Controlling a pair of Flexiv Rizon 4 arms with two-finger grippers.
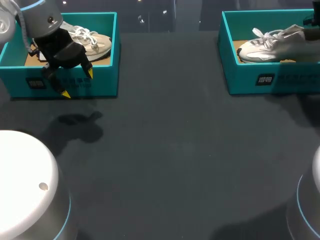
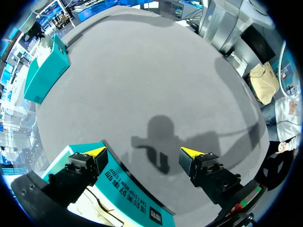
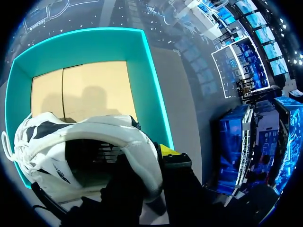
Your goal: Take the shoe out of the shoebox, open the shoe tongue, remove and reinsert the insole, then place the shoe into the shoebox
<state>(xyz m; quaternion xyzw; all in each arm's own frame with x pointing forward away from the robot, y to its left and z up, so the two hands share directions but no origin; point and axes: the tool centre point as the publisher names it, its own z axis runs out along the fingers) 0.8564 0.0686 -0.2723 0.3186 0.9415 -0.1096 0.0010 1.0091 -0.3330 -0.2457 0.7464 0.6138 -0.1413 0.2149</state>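
Left gripper (image 1: 77, 83) hangs, fingers apart, over the front wall of the left shoebox (image 1: 105, 80), a beige shoe (image 1: 95, 42) inside. Right gripper (image 3: 144, 163) seems clamped on the heel of the white shoe (image 3: 90, 137), above the right shoebox (image 3: 139, 66).

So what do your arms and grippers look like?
My left arm is smooth silver-grey, with a thick grey cable beside it. The round bases are white with a light-blue ring. The left gripper is black and blocky, with two bright yellow wedge tips. The right gripper is black too, one yellow tip showing.
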